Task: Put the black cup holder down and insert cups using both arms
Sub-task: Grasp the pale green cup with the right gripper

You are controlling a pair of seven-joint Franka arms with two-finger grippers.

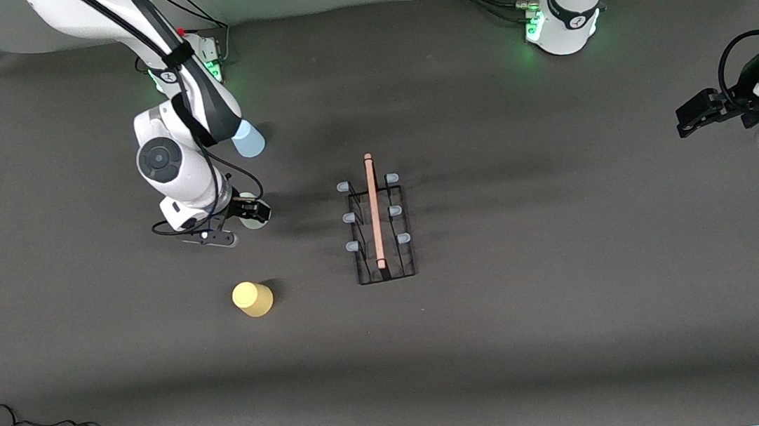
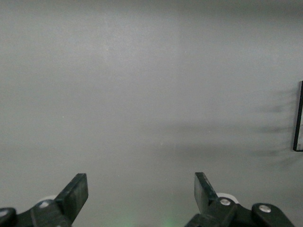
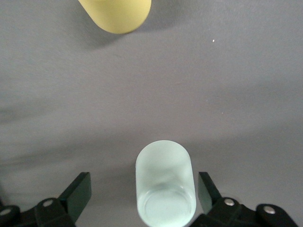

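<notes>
the right gripper hangs with jaws wide, the pale green-grey cup between them, untouched. the yellow cup stands at about 6 o'clock from it, the light blue cup at 12. the black cup holder sits mid-tabletop. the left gripper waits over bare tabletop, jaws wide.
</notes>
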